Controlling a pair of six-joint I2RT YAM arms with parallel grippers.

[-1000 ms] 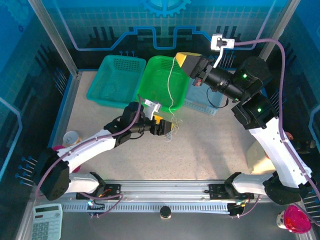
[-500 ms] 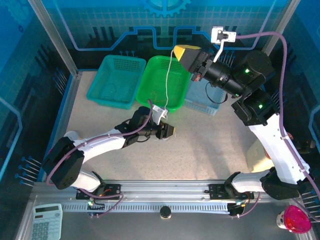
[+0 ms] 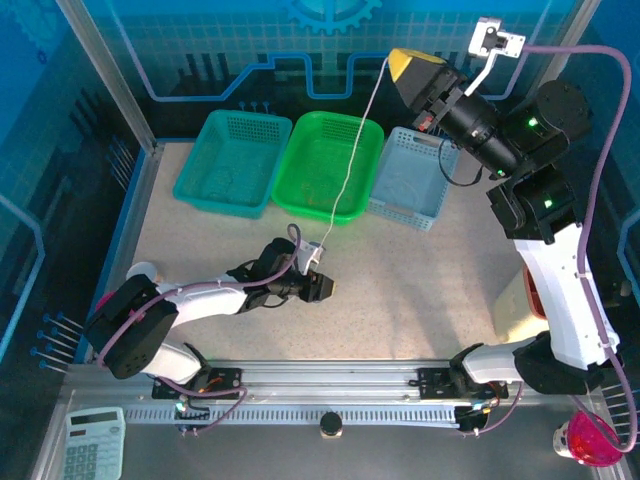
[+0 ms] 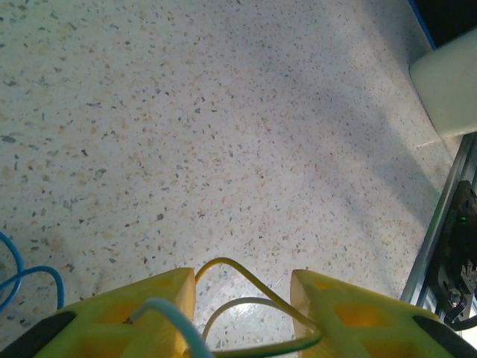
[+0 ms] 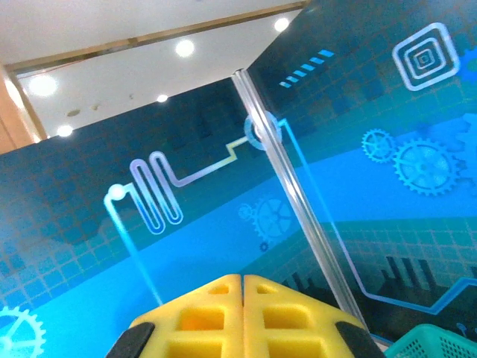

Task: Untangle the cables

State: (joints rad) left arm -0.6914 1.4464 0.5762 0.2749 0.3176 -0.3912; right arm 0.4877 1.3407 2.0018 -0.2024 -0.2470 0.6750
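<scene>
Top external coverage is taken up mostly by the speckled table (image 3: 430, 290). Three bins are lined along its far edge: a teal basket (image 3: 232, 160), a green basket (image 3: 315, 165) and a pale blue basket (image 3: 405, 185). They are judged to be set there to receive strands once freed; what lies in them cannot be made out.

The right arm (image 3: 550, 260) is raised high above the pale blue basket. Its right gripper (image 3: 403, 60) is shown in the right wrist view with the yellow fingers (image 5: 201, 313) pressed flat together. From its tip the white cable (image 3: 350, 170) is drawn in a nearly straight line down across the green basket towards the left arm (image 3: 200, 295). The height is read as a means of pulling this one strand clear of the rest.

The left gripper (image 3: 322, 288) is set low over the middle of the table. In the left wrist view its jaws are seen part-way apart, with bare table between them. The cables (image 4: 246, 300) are looped in that gap, a yellowish cable (image 4: 223, 260) arching over a paler one, while a blue cable (image 4: 37, 269) is curled on the table just beside the left finger. No pinch on them is shown. The low placing is taken as an anchor for the clump; should the loops be carried upward with the white cable, nothing would be separated.
</scene>
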